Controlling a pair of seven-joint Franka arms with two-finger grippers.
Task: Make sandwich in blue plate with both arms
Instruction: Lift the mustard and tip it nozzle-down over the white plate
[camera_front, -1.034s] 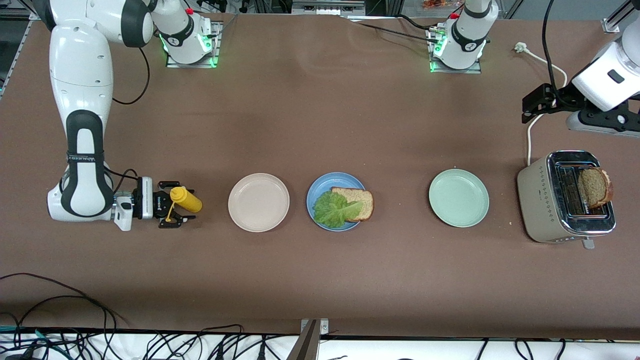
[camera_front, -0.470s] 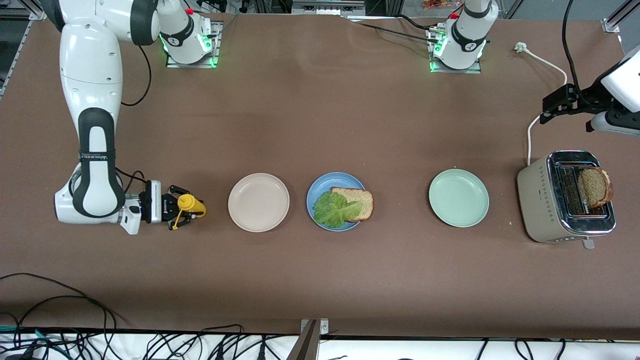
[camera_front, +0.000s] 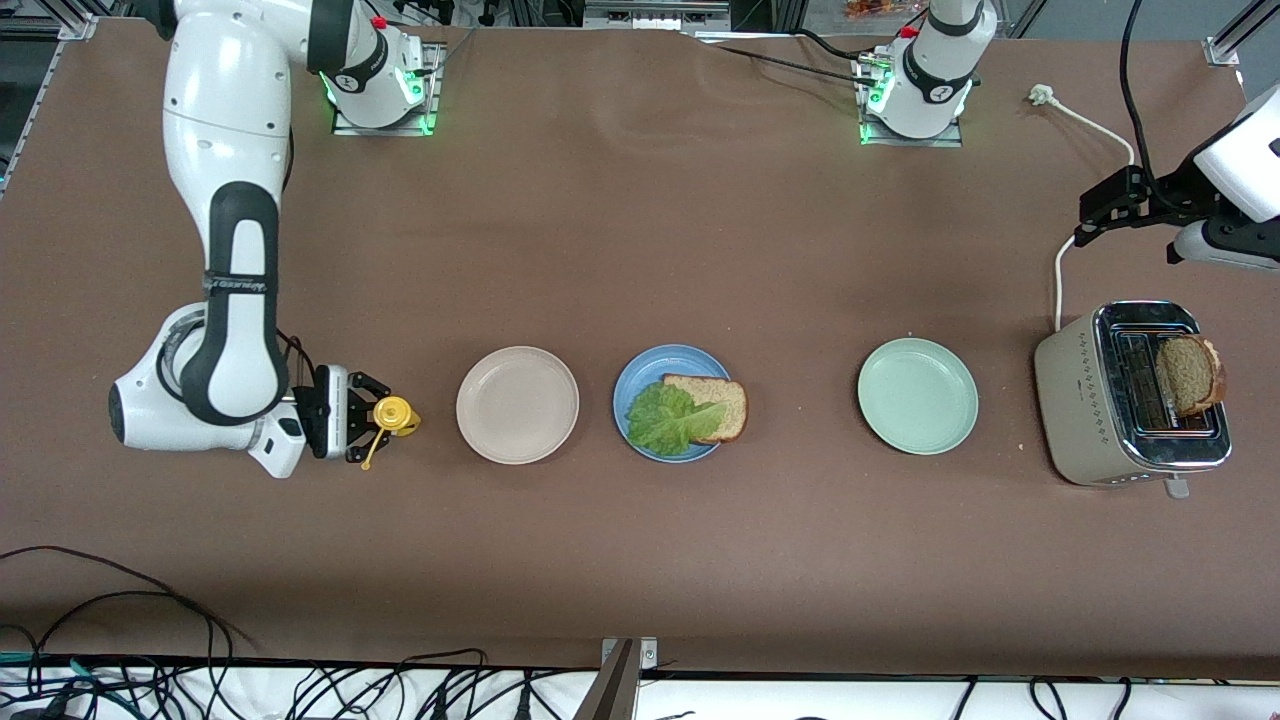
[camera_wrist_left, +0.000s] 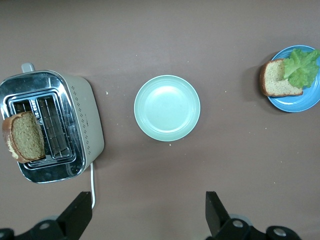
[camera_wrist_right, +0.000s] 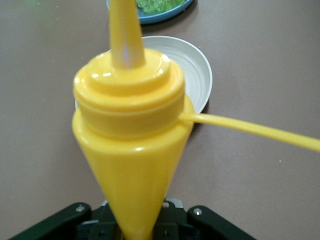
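Note:
The blue plate sits mid-table, carrying a brown bread slice with a green lettuce leaf partly over it. A second bread slice sticks out of the toaster. My right gripper is shut on a yellow squeeze bottle beside the beige plate; in the right wrist view the bottle rises from the right gripper. My left gripper hangs open, holding nothing, over bare table by the toaster; the left wrist view shows the left gripper with jaws wide apart.
A pale green plate lies between the blue plate and the toaster. The toaster's white cord runs toward the arms' bases. Cables hang along the table edge nearest the front camera.
The right gripper closed on the yellow bottle, turned it up from lying flat and carried it slightly toward the beige plate. The left gripper drew back toward its end of the table.

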